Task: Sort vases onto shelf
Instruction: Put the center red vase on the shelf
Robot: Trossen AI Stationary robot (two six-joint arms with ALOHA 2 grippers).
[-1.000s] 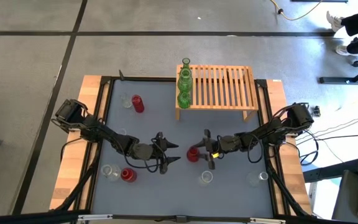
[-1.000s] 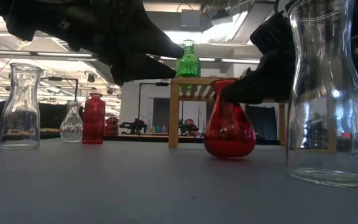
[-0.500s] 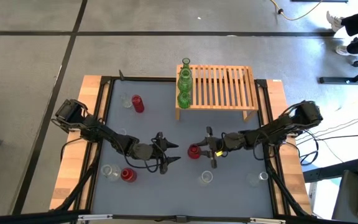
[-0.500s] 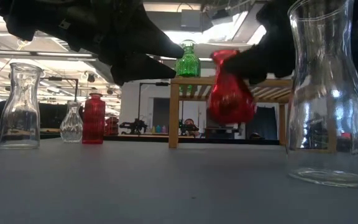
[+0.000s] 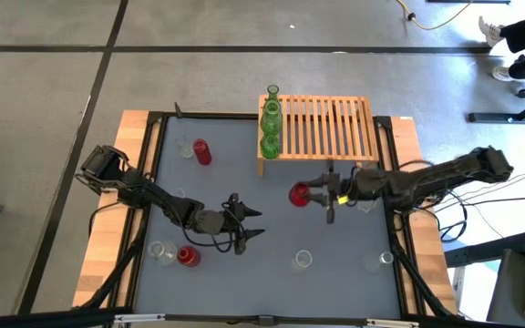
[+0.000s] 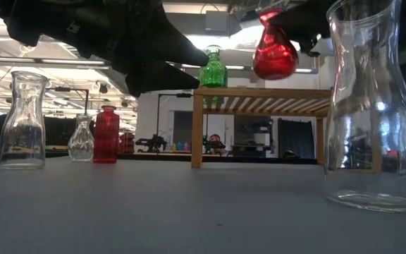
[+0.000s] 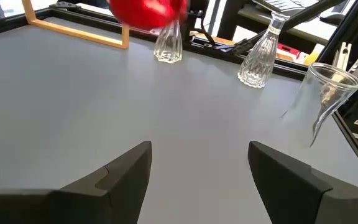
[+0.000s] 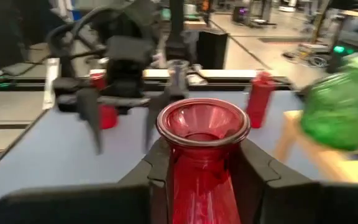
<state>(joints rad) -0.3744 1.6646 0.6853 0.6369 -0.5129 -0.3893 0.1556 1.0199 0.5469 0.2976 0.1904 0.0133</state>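
My right gripper [image 5: 322, 194] is shut on a squat red vase [image 5: 300, 194], carried high above the table in front of the shelf [image 5: 328, 128], a light-wood slatted rack near the far edge. In the low view the red vase [image 6: 275, 51] hangs above the level of the shelf top [image 6: 259, 92]. Several green vases [image 5: 270, 123] stand on the shelf's left end. My left gripper [image 5: 252, 225] hovers open over the table's middle, holding nothing; the left wrist view shows its gripper [image 7: 197, 171] spread over bare table. My right gripper pinches the red vase's neck [image 8: 202, 163] just below the flared rim [image 8: 202, 121], one finger on each side. The fingers come nearly level from the table's right. The vase is lifted clear and tilted, its round body [image 6: 276, 58] below and beyond the fingers.
A red cylinder vase [image 5: 202, 151] and a clear vase [image 5: 185, 148] stand far left. A clear vase [image 5: 162, 250] and a red one [image 5: 188, 257] stand near left. More clear vases [image 5: 303, 260] [image 5: 372, 262] stand near the front edge. Most shelf slats are bare.
My right gripper has lifted the red vase off the table and carried it up and toward the far edge, nearer the shelf. The vase went from standing on the table to hanging clear above shelf height. The left arm has kept still.
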